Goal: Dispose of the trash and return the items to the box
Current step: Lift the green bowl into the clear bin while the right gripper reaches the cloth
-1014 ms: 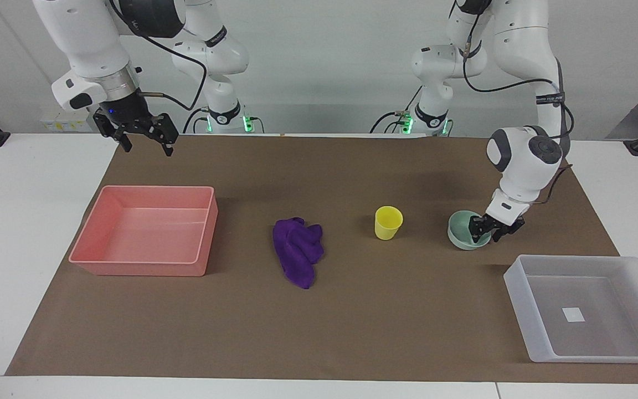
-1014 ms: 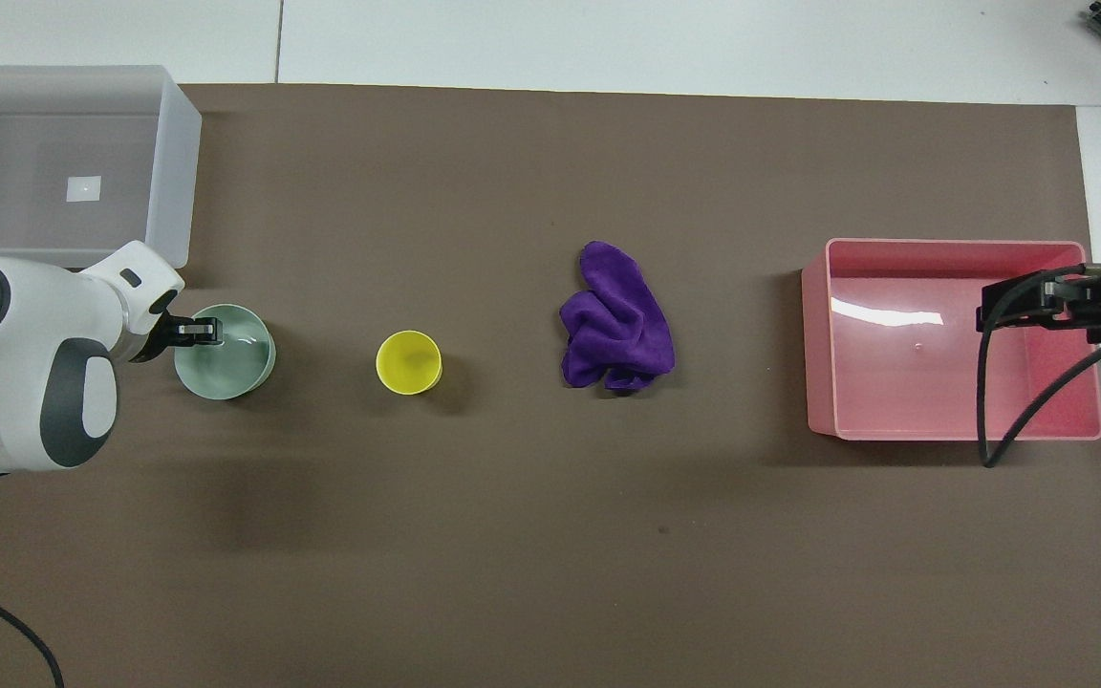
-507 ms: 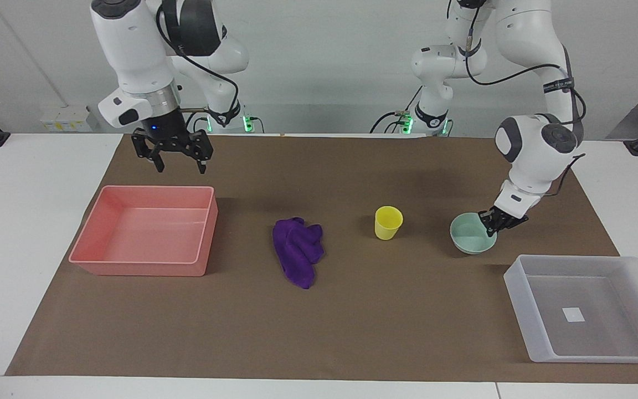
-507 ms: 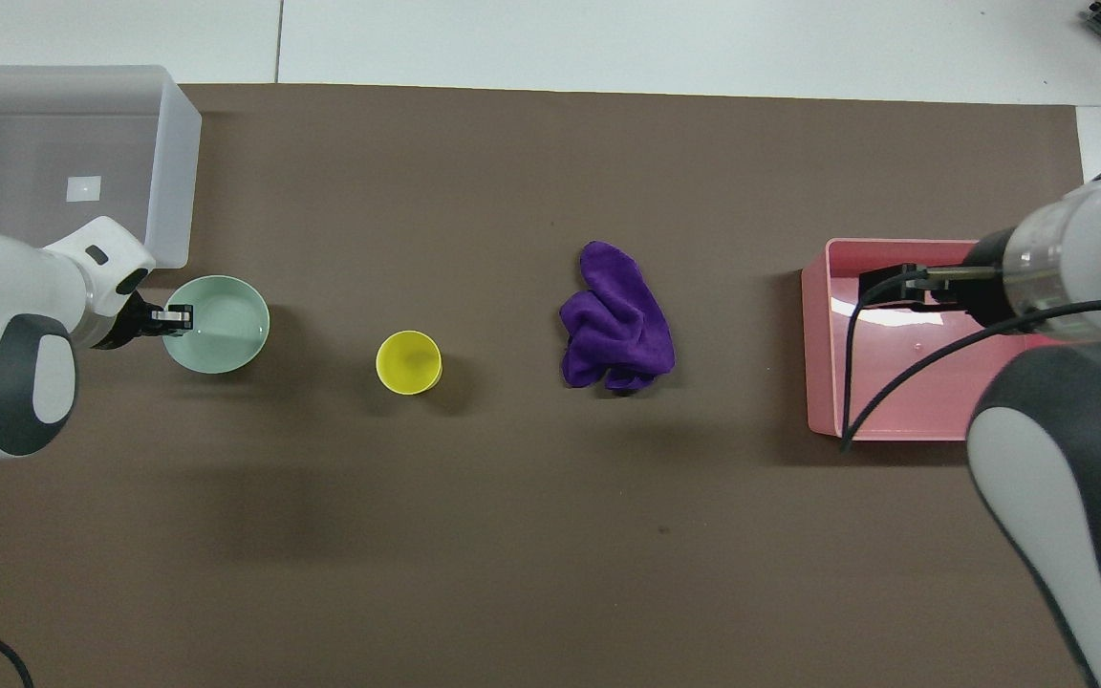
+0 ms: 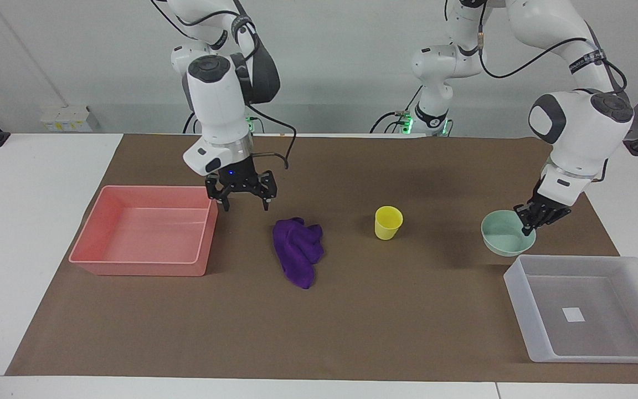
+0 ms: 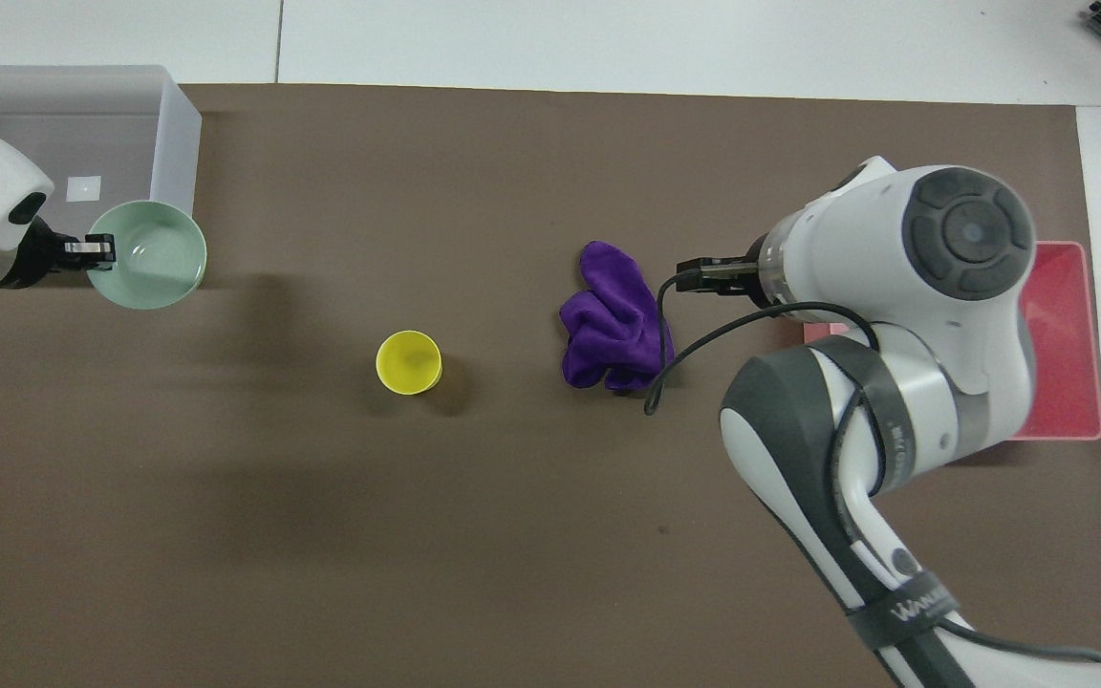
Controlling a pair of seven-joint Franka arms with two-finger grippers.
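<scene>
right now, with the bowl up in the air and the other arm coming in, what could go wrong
1. The left gripper pinches only the mint bowl's rim, so the bowl may tilt or slip before it reaches the clear tray.
2. The open right gripper hangs between the pink bin and the purple rag; descending there, it could miss the rag.

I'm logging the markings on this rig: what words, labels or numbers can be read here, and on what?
"WANAKA": my best reading of the black band on the right arm, overhead view; the letters are partly blurred.
Black band on the left arm: white lettering, too small to read.
White sticker in the translucent tray: blank.
</scene>
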